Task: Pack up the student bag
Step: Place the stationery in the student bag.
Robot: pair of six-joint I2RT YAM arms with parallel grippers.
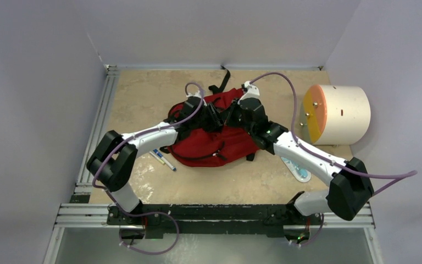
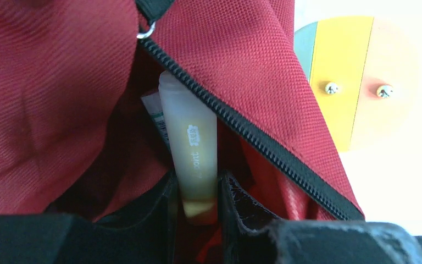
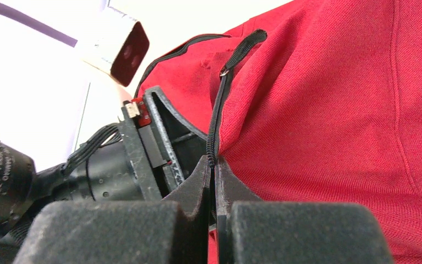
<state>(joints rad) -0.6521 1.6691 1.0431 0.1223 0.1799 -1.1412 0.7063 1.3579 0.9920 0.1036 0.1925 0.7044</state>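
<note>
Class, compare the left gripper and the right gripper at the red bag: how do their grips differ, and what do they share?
The left gripper holds a pale tube; the right gripper pinches the zipper edge of the student bag. The left gripper's jaws stand apart around the tube; the right gripper's jaws are almost together on the thin edge. Both are at the bag's zippered opening.
</note>
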